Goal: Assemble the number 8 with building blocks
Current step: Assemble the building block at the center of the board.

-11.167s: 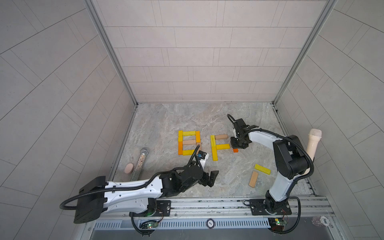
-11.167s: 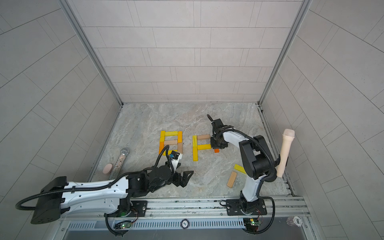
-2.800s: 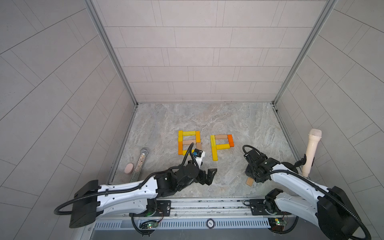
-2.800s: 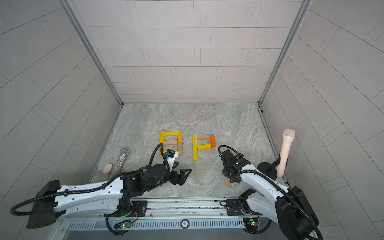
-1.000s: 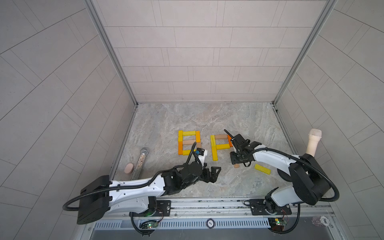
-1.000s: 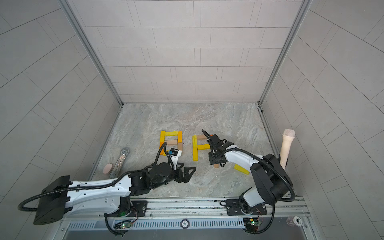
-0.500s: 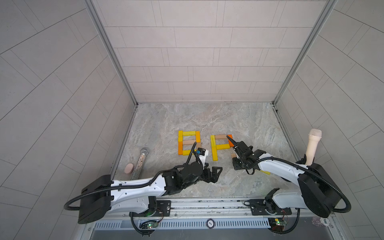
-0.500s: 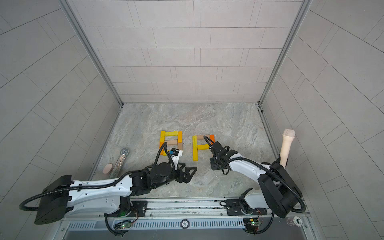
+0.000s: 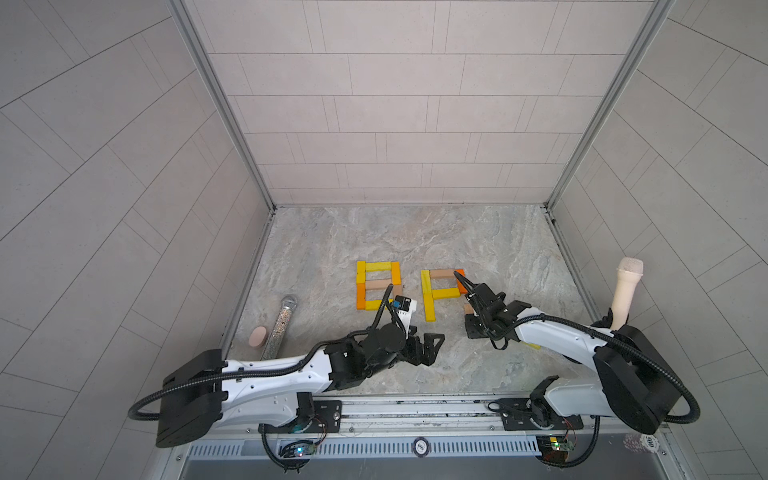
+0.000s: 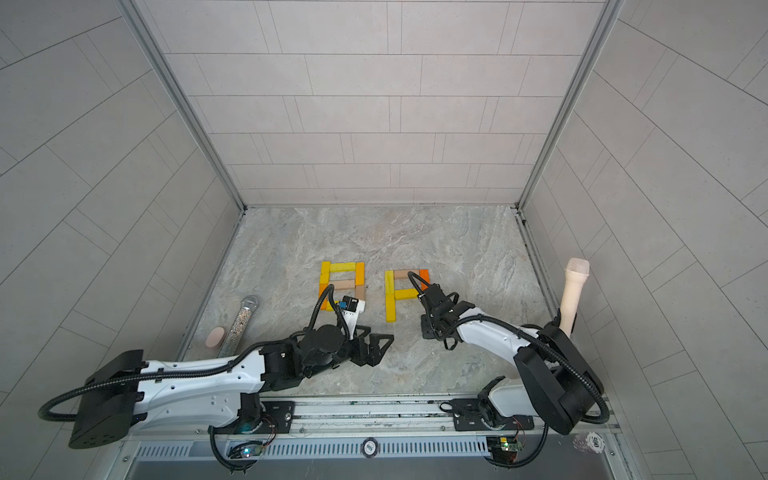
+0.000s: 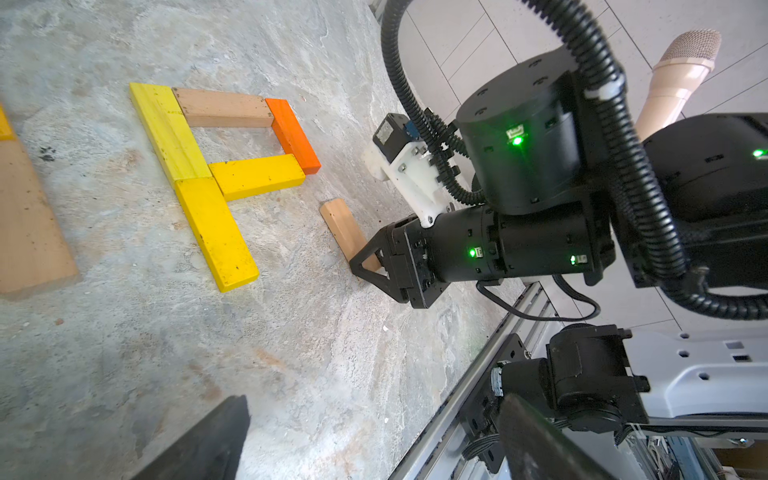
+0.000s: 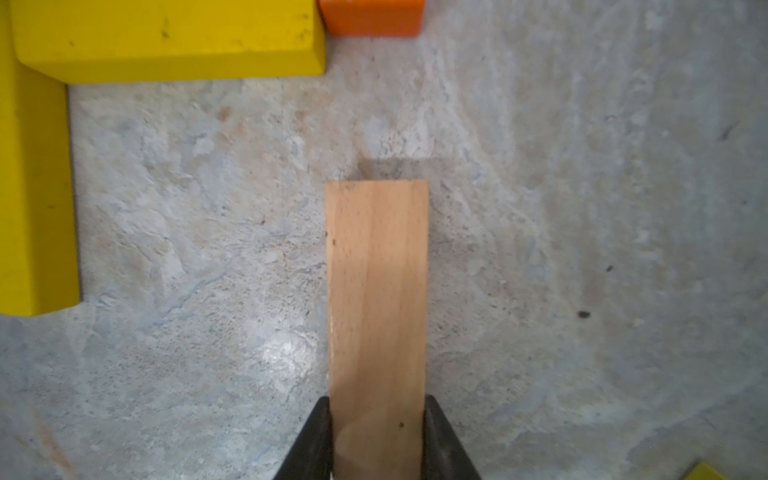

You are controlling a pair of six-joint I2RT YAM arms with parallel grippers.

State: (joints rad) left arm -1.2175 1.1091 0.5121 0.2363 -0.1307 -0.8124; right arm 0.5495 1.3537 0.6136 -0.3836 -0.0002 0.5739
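Note:
A blocky number 8 (image 9: 376, 275) of yellow, orange and tan building blocks lies mid-floor, its near end hidden by my left arm's cable. Right of it, several blocks form a P shape (image 9: 429, 291) (image 11: 195, 174). My right gripper (image 12: 377, 440) (image 11: 365, 266) is shut on one end of a tan block (image 12: 377, 291) (image 11: 343, 226). That block points toward the orange bar (image 12: 372, 16) at the P's right side, with a gap between them. My left gripper (image 9: 430, 347) (image 11: 374, 440) hovers low near the front, open and empty.
A cream microphone-shaped cylinder (image 9: 625, 291) stands at the right wall. A glittery silver cylinder (image 9: 282, 322) and a small pink piece (image 9: 257, 336) lie by the left wall. A yellow block's corner (image 12: 706, 471) shows beside my right gripper. Tiled walls enclose three sides.
My right gripper has closed onto the tan block beside the P shape, and its arm now covers most of the loose yellow block. The left arm has stayed put.

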